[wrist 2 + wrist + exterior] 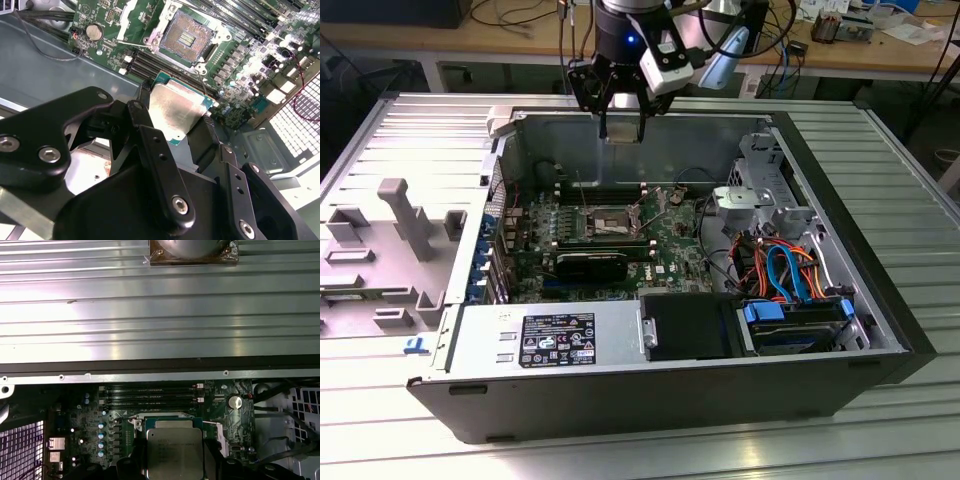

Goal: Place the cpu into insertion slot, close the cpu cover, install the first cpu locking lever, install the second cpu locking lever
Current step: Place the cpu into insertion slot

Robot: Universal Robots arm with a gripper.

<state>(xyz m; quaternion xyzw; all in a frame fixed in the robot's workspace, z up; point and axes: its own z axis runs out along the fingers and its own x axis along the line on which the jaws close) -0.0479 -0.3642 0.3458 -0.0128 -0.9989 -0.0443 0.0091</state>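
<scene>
1. Ribbed aluminium table [900, 160] carries an open computer case [670, 400], and we are working above its far wall.
2. We see the cpu [177, 112] pinched flat by two opposite edges, silvery top toward the wrist, hanging high over the motherboard [235, 65].
3. Our gripper [622, 130] is clamped on the chip, with one of its black fingers [212, 137] on each side.
4. We find the insertion slot [187, 37] bare and dark below, well apart from the chip. We can tell its cover from the surrounding metal.
5. We judge three risks:
   - The thin edge grip could let the chip tilt or slip.
   - A skewed or rotated descent could bend the socket contacts.
   - A raised lever could snag the chip.
6. We count one cpu, one slot, one gripper with two fingers, and what look like two thin wire levers [201, 77] beside the socket.
</scene>
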